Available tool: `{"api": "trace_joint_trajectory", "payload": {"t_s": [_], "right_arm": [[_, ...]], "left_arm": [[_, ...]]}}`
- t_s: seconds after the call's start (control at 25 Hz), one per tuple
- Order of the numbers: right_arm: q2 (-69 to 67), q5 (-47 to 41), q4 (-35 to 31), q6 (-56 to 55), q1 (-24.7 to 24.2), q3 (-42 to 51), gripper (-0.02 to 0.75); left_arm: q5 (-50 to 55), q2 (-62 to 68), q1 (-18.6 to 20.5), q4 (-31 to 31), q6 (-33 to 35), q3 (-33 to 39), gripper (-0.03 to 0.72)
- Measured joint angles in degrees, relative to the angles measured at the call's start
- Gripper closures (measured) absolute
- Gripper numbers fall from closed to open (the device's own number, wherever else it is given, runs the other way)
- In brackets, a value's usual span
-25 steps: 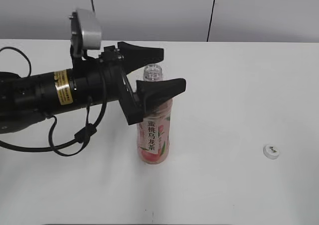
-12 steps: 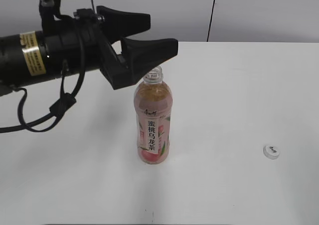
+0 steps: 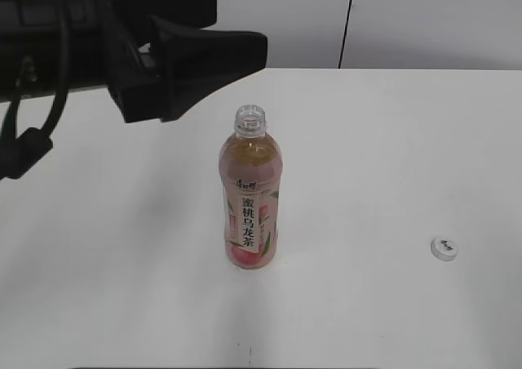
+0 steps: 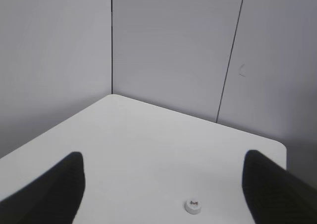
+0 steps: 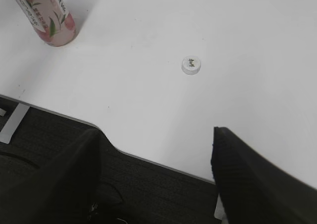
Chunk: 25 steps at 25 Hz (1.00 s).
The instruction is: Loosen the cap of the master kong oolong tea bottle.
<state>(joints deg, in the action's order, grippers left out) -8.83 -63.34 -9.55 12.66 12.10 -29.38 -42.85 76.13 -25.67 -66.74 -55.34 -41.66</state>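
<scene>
The master kong oolong tea bottle (image 3: 251,202) stands upright mid-table, its pink label facing me and its threaded neck bare. The white cap (image 3: 444,248) lies on the table far to the bottle's right, dark mark up. My left gripper (image 3: 241,28) hangs open above and left of the bottle, touching nothing. The left wrist view has its fingers wide apart (image 4: 163,157), with the cap (image 4: 192,205) on the table between them, far below. My right gripper (image 5: 157,131) is open and empty over the table's front edge, with the cap (image 5: 190,65) and the bottle's base (image 5: 49,18) ahead of it.
The white table (image 3: 383,140) runs back to a grey panelled wall (image 3: 424,18). Its near edge (image 5: 148,159) drops to a dark floor in the right wrist view. The right arm does not show in the exterior view.
My open left gripper, which flanked the bottle's shoulder a second ago, has risen and drawn back to the upper left. The bottle and cap have not moved.
</scene>
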Motion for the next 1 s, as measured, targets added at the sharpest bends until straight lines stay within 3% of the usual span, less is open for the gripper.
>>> {"api": "trace_joint_trajectory", "payload": {"t_s": [0.32,0.6,0.72,1.0], "right_arm": [[0.00,0.00,0.00,0.00,0.00,0.00,0.213],[0.00,0.00,0.00,0.00,0.00,0.00,0.213],[0.00,0.00,0.00,0.00,0.00,0.00,0.213],[0.00,0.00,0.00,0.00,0.00,0.00,0.213]], "left_arm": [[0.27,-6.36,0.00,-13.88,-13.10,0.00,0.100],[0.27,-10.19,0.00,-21.52,-16.73,0.00,0.100],[2.97,-12.32,0.00,-20.57,-16.87,0.00,0.100],[22.89,-17.16,0.00,-6.60,-15.76,0.39,0.100]]}}
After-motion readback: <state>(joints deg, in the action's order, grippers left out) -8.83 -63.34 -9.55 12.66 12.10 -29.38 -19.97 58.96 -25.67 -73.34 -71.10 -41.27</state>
